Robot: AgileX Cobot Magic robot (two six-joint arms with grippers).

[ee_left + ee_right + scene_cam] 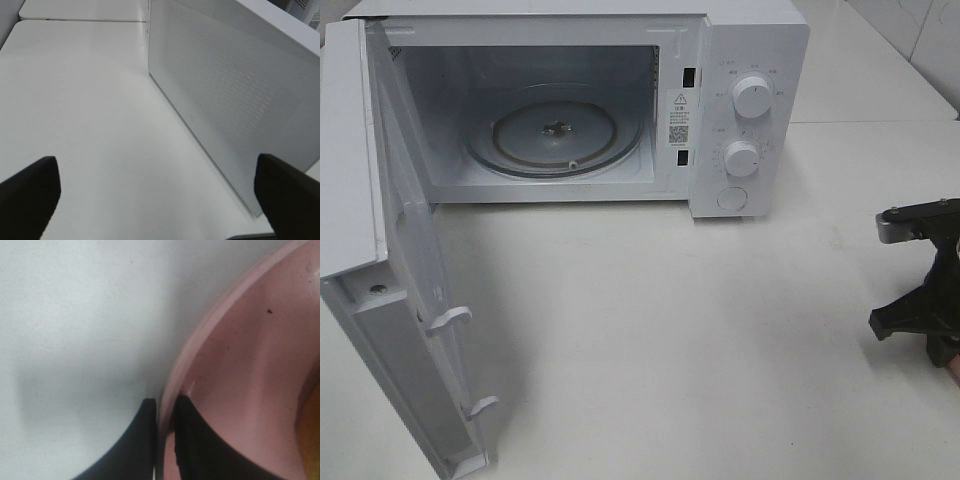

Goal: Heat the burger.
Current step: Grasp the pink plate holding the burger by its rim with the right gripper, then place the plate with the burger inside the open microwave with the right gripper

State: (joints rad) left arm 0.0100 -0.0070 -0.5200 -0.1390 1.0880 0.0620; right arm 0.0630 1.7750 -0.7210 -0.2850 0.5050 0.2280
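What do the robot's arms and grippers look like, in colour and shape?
The left gripper has two matte black fingers with blunt, rounded tips. The right gripper has black fingers tapering to narrow curved tips. From above, the right arm shows black angular parts and a grey metal bracket with small screws.

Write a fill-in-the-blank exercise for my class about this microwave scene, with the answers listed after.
1. The door of the microwave stands ____.
2. The glass turntable inside holds ____.
3. The right gripper pinches the rim of a ____ plate.
Missing words: open; nothing; pink.
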